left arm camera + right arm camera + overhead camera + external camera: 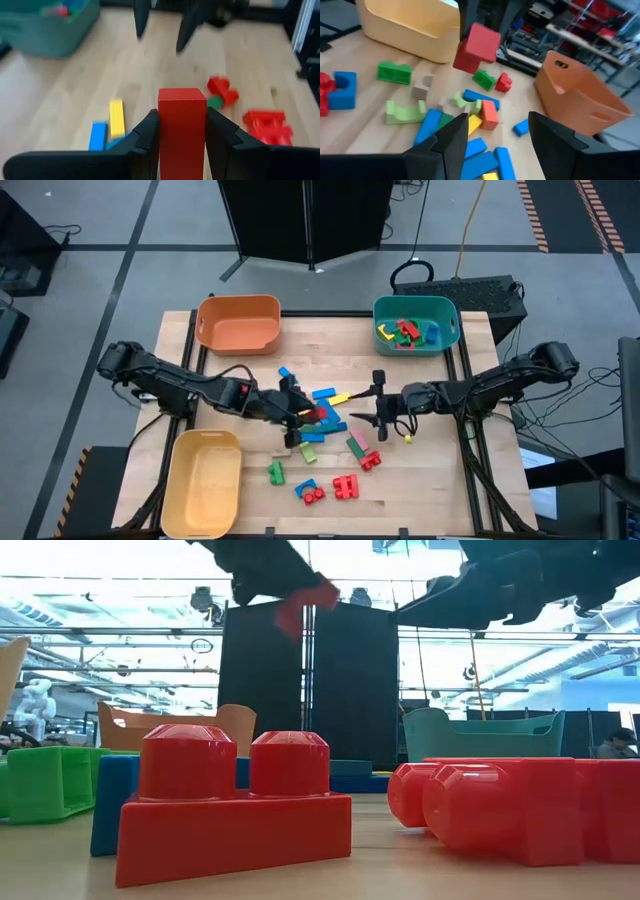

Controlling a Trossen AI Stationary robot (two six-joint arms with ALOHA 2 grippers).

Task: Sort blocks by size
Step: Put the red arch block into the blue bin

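Left gripper [182, 132] grips 1 red block [182, 125] (probably lifted); right gripper [495, 132] gapes empty.

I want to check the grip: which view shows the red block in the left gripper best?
The left wrist view: the red block stands between both fingers, clamped. The right wrist view shows it lifted above the pile; the low view a red corner; the high view barely a red speck.

An orange bin [238, 323], a teal bin [447, 326] and a yellow bin [202, 482] sit on the wooden table [480, 480].
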